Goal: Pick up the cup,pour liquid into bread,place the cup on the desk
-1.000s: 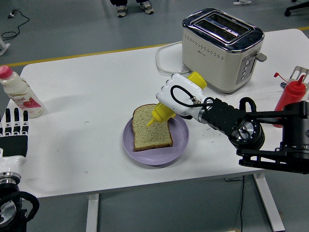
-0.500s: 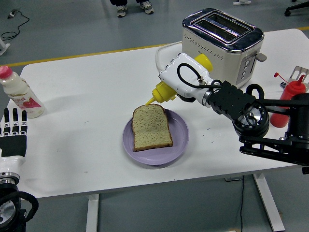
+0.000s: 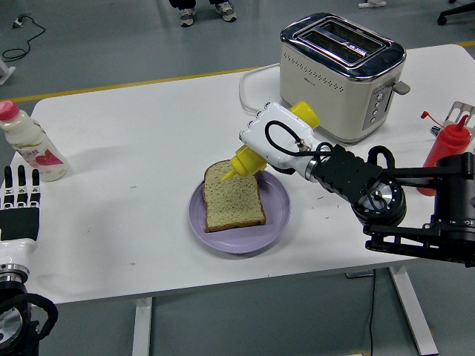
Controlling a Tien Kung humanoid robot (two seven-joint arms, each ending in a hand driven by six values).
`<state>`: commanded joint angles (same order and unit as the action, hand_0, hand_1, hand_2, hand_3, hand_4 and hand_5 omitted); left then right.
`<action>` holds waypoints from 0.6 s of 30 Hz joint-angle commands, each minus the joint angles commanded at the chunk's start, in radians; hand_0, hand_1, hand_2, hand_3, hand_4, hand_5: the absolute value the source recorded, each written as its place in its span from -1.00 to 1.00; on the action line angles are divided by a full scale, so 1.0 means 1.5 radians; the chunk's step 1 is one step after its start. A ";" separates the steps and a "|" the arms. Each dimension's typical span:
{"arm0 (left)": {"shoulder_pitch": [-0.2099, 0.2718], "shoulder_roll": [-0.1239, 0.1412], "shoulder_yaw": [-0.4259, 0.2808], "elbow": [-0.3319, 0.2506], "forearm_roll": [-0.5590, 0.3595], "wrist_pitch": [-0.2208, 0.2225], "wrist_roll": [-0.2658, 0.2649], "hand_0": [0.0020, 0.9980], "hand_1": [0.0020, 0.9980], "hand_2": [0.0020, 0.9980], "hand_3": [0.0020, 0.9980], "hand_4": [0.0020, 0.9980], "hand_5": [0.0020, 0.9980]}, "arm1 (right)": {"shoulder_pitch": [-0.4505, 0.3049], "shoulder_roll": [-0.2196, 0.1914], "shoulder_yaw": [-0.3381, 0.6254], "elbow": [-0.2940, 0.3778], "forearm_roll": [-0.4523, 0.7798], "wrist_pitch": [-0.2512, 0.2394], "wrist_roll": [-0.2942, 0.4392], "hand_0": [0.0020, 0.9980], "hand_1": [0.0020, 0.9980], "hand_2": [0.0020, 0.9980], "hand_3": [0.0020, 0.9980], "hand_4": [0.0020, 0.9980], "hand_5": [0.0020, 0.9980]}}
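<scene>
Since half a second ago my right hand [image 3: 273, 142] has dropped back down toward the plate, bringing the yellow squeeze bottle [image 3: 249, 157] with it; a second ago the nozzle was lower, over the middle of the slice. My fingers are wrapped around the bottle's body, which is tilted with its nozzle pointing down and to the left, the tip over the upper part of the bread slice [image 3: 233, 196]. I cannot tell whether anything is coming out. That slice lies flat in the lilac plate [image 3: 275, 211], alone in it. Behind my hand stands the toaster [image 3: 343, 74], its two slots showing nothing I can make out. My left hand [image 3: 21, 204] rests at the table's left edge, fingers straight and held side by side, near a milk bottle [image 3: 30, 144] with a pink cap. At the far right stands a red sauce bottle [image 3: 445, 152].
</scene>
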<state>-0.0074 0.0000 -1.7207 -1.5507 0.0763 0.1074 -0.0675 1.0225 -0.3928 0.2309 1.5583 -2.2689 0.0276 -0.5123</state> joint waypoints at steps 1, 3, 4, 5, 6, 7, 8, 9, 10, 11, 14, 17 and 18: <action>-0.001 0.000 0.001 0.000 0.000 0.000 0.000 0.73 0.75 0.87 0.71 0.44 1.00 | -0.007 -0.002 0.011 0.002 0.000 -0.012 0.006 -0.65 -0.61 -0.39 -0.27 -0.17 -0.49; -0.002 0.000 0.001 0.000 0.000 0.000 0.000 0.73 0.75 0.87 0.71 0.44 1.00 | -0.024 -0.008 0.032 0.007 0.012 -0.033 0.024 -0.65 -0.61 -0.39 -0.27 -0.17 -0.49; -0.003 0.000 0.001 0.000 0.001 0.001 0.000 0.73 0.75 0.87 0.71 0.44 1.00 | -0.039 -0.012 0.048 0.010 0.027 -0.050 0.039 -0.65 -0.61 -0.39 -0.27 -0.17 -0.49; -0.003 0.000 0.000 0.000 0.001 0.001 0.001 0.73 0.75 0.87 0.72 0.44 1.00 | -0.056 -0.015 0.065 0.013 0.046 -0.068 0.056 -0.65 -0.63 -0.40 -0.28 -0.18 -0.48; -0.003 0.000 0.000 0.000 0.001 0.001 0.001 0.73 0.75 0.87 0.72 0.44 1.00 | -0.071 -0.017 0.080 0.015 0.062 -0.083 0.071 -0.65 -0.63 -0.40 -0.28 -0.18 -0.48; -0.003 0.000 0.000 0.000 0.001 0.001 0.001 0.73 0.75 0.87 0.72 0.44 1.00 | -0.083 -0.018 0.093 0.017 0.077 -0.096 0.083 -0.65 -0.63 -0.40 -0.28 -0.18 -0.48; -0.002 0.000 0.000 0.000 0.001 0.001 0.001 0.73 0.75 0.87 0.72 0.44 1.00 | -0.099 -0.019 0.110 0.019 0.096 -0.113 0.098 -0.65 -0.63 -0.40 -0.28 -0.18 -0.48; -0.002 0.000 0.000 0.000 0.002 0.001 0.001 0.73 0.75 0.87 0.72 0.44 1.00 | -0.112 -0.019 0.123 0.021 0.112 -0.127 0.111 -0.65 -0.63 -0.40 -0.28 -0.18 -0.48; -0.001 0.000 0.001 0.001 0.002 0.002 0.002 0.73 0.75 0.87 0.72 0.44 1.00 | -0.129 -0.023 0.140 0.027 0.132 -0.145 0.126 -0.65 -0.63 -0.40 -0.28 -0.18 -0.48; -0.001 0.000 0.001 0.001 0.003 0.002 0.003 0.73 0.75 0.87 0.71 0.44 1.00 | -0.143 -0.025 0.155 0.030 0.148 -0.159 0.138 -0.65 -0.63 -0.40 -0.27 -0.21 -0.48; 0.000 0.000 0.003 0.001 0.004 0.003 0.005 0.73 0.75 0.87 0.71 0.44 1.00 | -0.185 -0.032 0.199 0.050 0.203 -0.206 0.177 -0.65 -0.63 -0.40 -0.27 -0.21 -0.48; 0.001 0.000 0.005 0.002 0.005 0.004 0.005 0.73 0.75 0.87 0.72 0.44 1.00 | -0.227 -0.034 0.245 0.068 0.267 -0.255 0.214 -0.66 -0.62 -0.40 -0.27 -0.23 -0.44; 0.001 0.000 0.006 0.002 0.005 0.004 0.005 0.73 0.75 0.87 0.72 0.44 1.00 | -0.244 -0.034 0.263 0.079 0.290 -0.273 0.230 -0.66 -0.62 -0.40 -0.27 -0.23 -0.44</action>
<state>-0.0054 0.0000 -1.7120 -1.5480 0.0833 0.1127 -0.0598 0.6569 -0.4431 0.6254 1.6763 -1.8332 -0.3814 -0.1668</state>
